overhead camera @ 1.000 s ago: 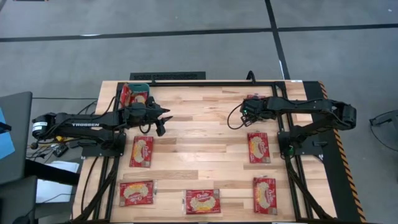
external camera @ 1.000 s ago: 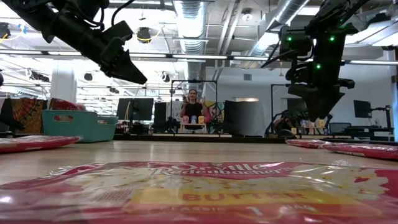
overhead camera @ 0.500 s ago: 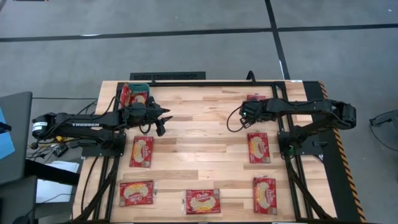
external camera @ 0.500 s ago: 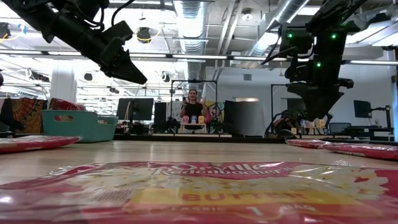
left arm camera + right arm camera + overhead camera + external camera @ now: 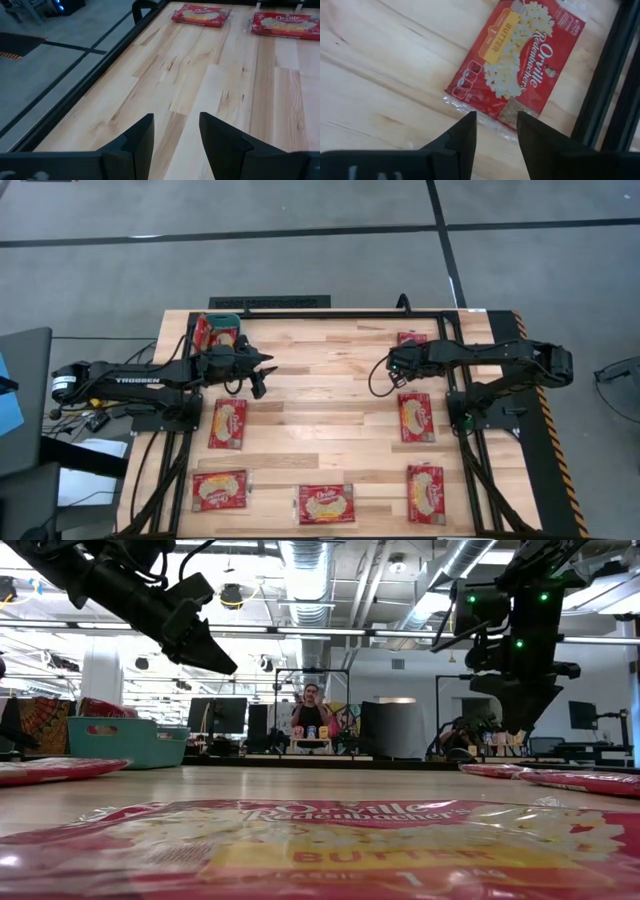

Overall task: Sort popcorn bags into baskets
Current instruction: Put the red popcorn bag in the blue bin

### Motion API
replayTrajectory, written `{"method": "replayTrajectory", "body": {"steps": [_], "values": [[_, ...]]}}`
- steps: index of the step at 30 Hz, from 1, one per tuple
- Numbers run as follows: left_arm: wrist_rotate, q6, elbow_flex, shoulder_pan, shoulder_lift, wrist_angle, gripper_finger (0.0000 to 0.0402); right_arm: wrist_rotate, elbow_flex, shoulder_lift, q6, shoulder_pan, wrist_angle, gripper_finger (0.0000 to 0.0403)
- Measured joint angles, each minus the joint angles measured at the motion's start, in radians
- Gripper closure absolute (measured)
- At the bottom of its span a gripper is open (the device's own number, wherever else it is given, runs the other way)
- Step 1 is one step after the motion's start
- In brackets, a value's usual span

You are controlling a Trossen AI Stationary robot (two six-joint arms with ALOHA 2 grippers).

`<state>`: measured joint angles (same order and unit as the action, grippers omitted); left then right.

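Several red popcorn bags lie flat on the wooden table: [image 5: 228, 423], [image 5: 219, 490], [image 5: 326, 504], [image 5: 425, 492], [image 5: 415, 416], and one at the far right [image 5: 411, 338]. The teal basket [image 5: 222, 320] stands at the far left corner with a red bag [image 5: 215, 335] in it. My left gripper [image 5: 262, 370] hangs open above bare wood next to the basket. My right gripper [image 5: 392, 366] hangs open above the table, pointing steeply down. In its wrist view a bag [image 5: 517, 60] lies just beyond the open fingers [image 5: 495, 131], untouched.
Black frame rails [image 5: 607, 85] run along the table's edges, one close beside the bag under my right gripper. Bare wood fills the table's middle [image 5: 320, 390]. A person [image 5: 311, 720] stands far off in the room beyond the table.
My right gripper has swung a little toward the table's near edge, and more of the far-right bag shows behind it. My left gripper has kept still.
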<state>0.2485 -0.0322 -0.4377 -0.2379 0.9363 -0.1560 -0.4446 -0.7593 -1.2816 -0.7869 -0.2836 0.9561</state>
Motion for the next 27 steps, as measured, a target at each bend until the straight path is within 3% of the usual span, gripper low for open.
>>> {"method": "replayTrajectory", "body": {"steps": [7, 16, 20, 27], "values": [[0.001, 0.002, 0.000, 0.000, 0.000, 0.000, 0.0253, 0.002, 0.000, 0.000, -0.029, 0.000, -0.027, 0.0240], [0.001, -0.002, 0.000, 0.000, 0.000, 0.000, 0.0253, 0.001, 0.002, 0.000, -0.082, -0.001, -0.001, 0.0156], [0.002, -0.004, 0.000, 0.000, 0.000, 0.001, 0.0253, -0.011, 0.070, 0.000, -0.105, -0.037, -0.035, 0.0139], [0.002, -0.005, 0.000, 0.000, 0.000, 0.001, 0.0253, 0.040, 0.220, 0.000, -0.081, -0.103, -0.239, 0.0138]]}}
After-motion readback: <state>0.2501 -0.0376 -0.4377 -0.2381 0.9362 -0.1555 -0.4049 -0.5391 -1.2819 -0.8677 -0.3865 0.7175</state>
